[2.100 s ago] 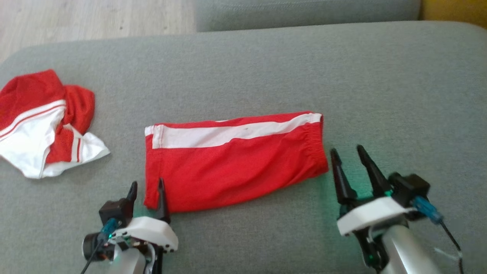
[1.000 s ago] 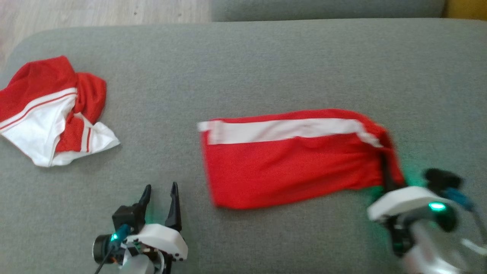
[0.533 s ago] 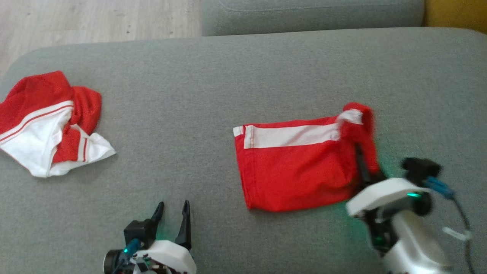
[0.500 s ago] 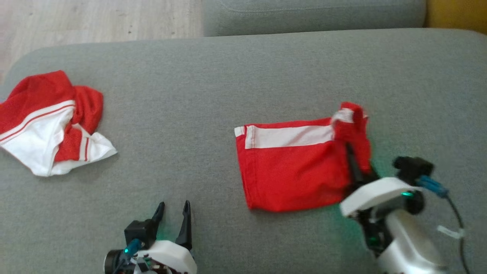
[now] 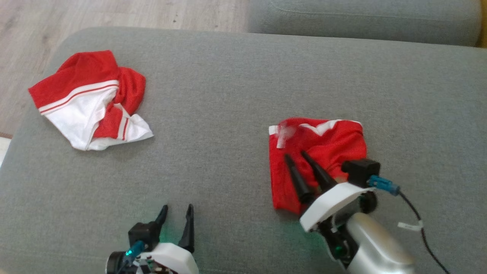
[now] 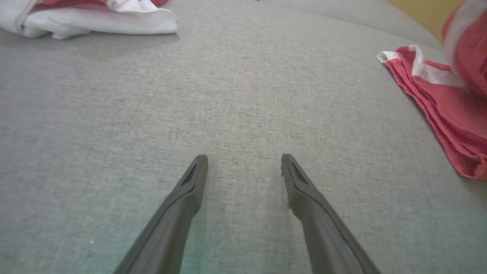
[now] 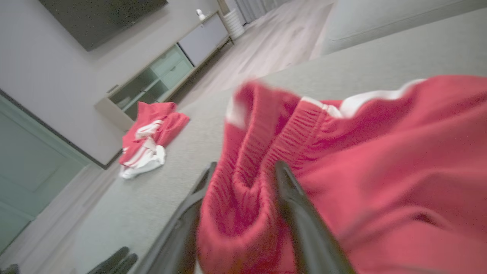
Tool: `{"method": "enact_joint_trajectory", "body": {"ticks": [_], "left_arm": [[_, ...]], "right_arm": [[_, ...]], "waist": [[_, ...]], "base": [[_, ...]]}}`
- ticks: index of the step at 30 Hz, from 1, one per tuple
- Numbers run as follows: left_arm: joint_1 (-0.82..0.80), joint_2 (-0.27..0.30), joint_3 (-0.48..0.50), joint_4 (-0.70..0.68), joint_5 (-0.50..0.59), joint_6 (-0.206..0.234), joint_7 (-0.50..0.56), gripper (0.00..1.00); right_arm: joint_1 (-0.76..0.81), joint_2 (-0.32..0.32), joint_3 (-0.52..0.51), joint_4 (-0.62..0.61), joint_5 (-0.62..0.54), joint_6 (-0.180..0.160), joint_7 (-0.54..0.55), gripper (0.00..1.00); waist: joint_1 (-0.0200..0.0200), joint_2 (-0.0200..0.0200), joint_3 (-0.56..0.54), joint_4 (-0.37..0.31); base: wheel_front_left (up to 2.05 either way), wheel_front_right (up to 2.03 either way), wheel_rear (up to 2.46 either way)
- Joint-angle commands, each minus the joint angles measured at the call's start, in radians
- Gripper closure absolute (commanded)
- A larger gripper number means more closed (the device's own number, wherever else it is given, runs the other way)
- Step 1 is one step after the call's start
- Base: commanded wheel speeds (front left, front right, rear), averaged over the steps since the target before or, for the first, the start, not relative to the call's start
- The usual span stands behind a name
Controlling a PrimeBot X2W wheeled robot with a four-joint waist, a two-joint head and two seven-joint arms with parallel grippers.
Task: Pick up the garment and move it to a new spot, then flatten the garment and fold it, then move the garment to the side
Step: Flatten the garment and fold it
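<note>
The red garment (image 5: 335,144) lies on the gray cushion (image 5: 228,76), a bit right of the middle of the head view. It is doubled over into a short, lumpy pile, so I think the fold is partly done. It looks like I must neaten it and then move it to the side.

My right gripper (image 5: 295,155) leans over its lower left part, with a thick bunch of cloth between the fingers. They are opening, not squeezing it. My left gripper (image 5: 177,207) waits wide apart near the bottom edge, holding nothing.

Another red and white garment (image 5: 91,102) sits crumpled at the upper left.
</note>
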Motion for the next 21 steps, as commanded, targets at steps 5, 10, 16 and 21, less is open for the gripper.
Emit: {"method": "enact_joint_trajectory", "body": {"ticks": [5, 10, 16, 21], "left_arm": [[-0.012, 0.007, 0.085, -0.062, 0.031, 0.013, -0.008, 0.0], [0.007, 0.007, 0.126, -0.144, 0.08, 0.022, -0.008, 0.0], [0.052, 0.007, 0.186, -0.265, 0.147, 0.036, -0.008, 0.0], [0.098, 0.007, 0.214, -0.339, 0.205, 0.043, -0.008, 0.0]], "right_arm": [[-0.029, 0.017, 0.065, -0.028, 0.019, -0.001, -0.072, 0.0], [-0.021, -0.013, -0.031, 0.007, -0.072, -0.001, -0.094, 0.0], [0.063, -0.003, -0.294, -0.077, -0.312, -0.001, -0.095, 0.0], [0.147, 0.015, -0.399, -0.142, -0.458, -0.001, -0.095, 0.0]], "waist": [[0.0, 0.0, -0.012, -0.023], [0.0, 0.0, -0.023, -0.066], [0.0, 0.0, -0.033, -0.118], [0.0, 0.0, -0.047, -0.135]], "base": [[0.0, 0.0, 0.0], [0.0, 0.0, 0.0], [0.0, 0.0, 0.0], [0.0, 0.0, 0.0]]}}
